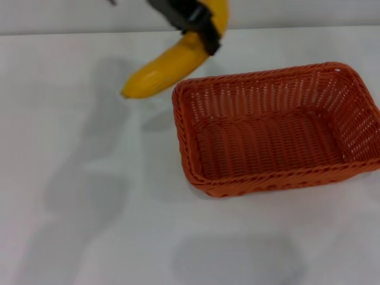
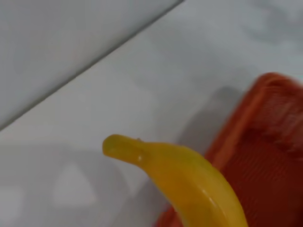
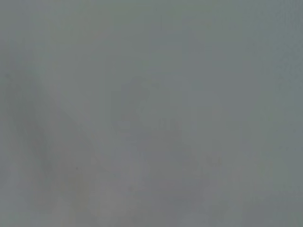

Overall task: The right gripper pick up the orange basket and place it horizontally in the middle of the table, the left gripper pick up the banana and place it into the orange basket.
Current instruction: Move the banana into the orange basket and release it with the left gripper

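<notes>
since the table (image 1: 71, 237) is the broadest thing in view, begin there: plain white and smooth, crossed only by soft grey shadows; on it, right of centre in the head view, rests the orange basket (image 1: 279, 133), lying flat with its long side running across the table, so that first half of the task looks done; it is a rectangular orange-red weave with sloping openwork walls and a braided rim, and nothing lies inside it; what is left, by my reading, is the carry over the rim and the release; the banana (image 1: 172, 62) is off the table, held in the air just beyond the basket's far left corner, its free end slanting down to the left, not yet above the basket's hollow; it is yellow, gently curved and unpeeled; the left wrist view shows its blunt end (image 2: 118, 147) over white table with the basket's edge (image 2: 270, 142) just beside it; the left gripper (image 1: 196, 21), black, has its fingers closed around the banana's upper part at the top of the head view; the right gripper appears in no view, so its fingers cannot be judged
</notes>
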